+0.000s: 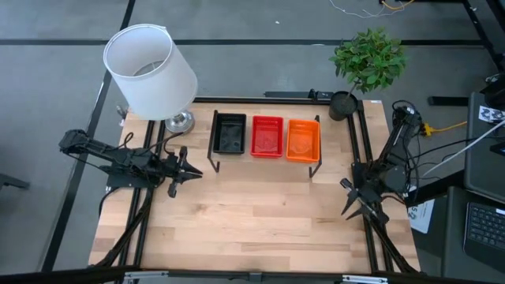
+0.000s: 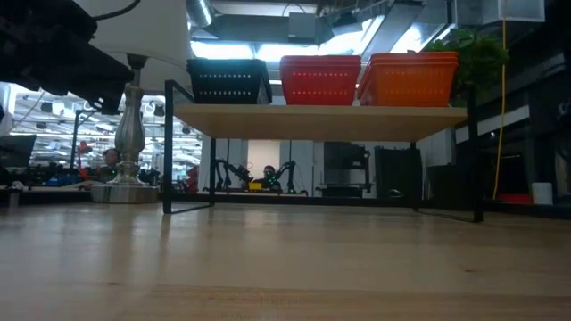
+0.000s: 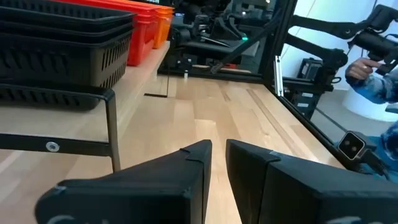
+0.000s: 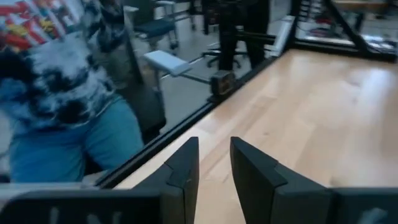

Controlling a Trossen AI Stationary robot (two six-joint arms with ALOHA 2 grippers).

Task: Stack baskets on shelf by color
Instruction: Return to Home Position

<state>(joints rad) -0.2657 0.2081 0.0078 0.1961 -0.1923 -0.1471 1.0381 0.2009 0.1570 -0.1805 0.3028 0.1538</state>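
Note:
On the low wooden shelf (image 1: 265, 160) stand three stacks of baskets side by side: black (image 1: 230, 134), red (image 1: 267, 136) and orange (image 1: 303, 140). The low view shows them on the shelf board (image 2: 321, 120), black (image 2: 227, 81), red (image 2: 319, 79), orange (image 2: 409, 78). My left gripper (image 1: 189, 171) hovers left of the shelf, pointing toward the table's right, its fingers narrowly apart (image 3: 219, 148) and holding nothing. The black stack (image 3: 56, 50) is close beside it. My right gripper (image 1: 347, 199) waits near the table's right edge, open (image 4: 214, 144) and holding nothing.
A white-shaded lamp (image 1: 150, 67) stands at the far left corner and a potted plant (image 1: 367, 63) at the far right corner. A person (image 4: 68, 93) sits beyond the table's near edge. Bare wood lies in front of the shelf (image 1: 252, 213).

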